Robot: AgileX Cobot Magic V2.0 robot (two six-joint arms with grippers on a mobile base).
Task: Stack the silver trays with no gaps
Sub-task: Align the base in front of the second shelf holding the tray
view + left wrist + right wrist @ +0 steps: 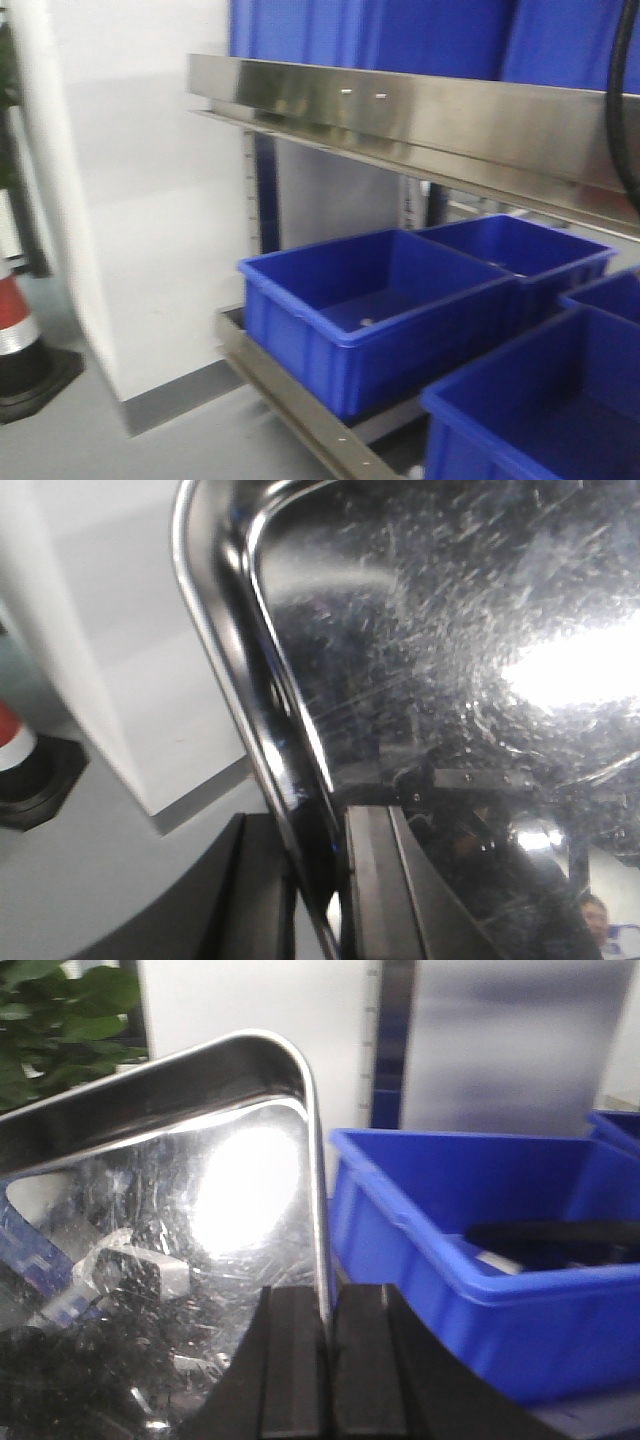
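In the left wrist view a shiny silver tray (450, 650) fills most of the frame, and my left gripper (320, 880) is shut on its left rim, one black finger (375, 880) on the inside, one on the outside. In the right wrist view my right gripper (328, 1360) is shut on the right rim of a silver tray (200, 1220), which tilts up to the right. Whether both views show one tray I cannot tell. No tray or gripper shows in the front view.
A steel shelf rail (420, 110) with screw heads spans the front view, with blue bins above it. Below stand several open blue bins (370, 300) on a lower shelf. A blue bin (480, 1260) lies right of the right gripper. A white wall (150, 200) and a striped cone (15, 320) stand left.
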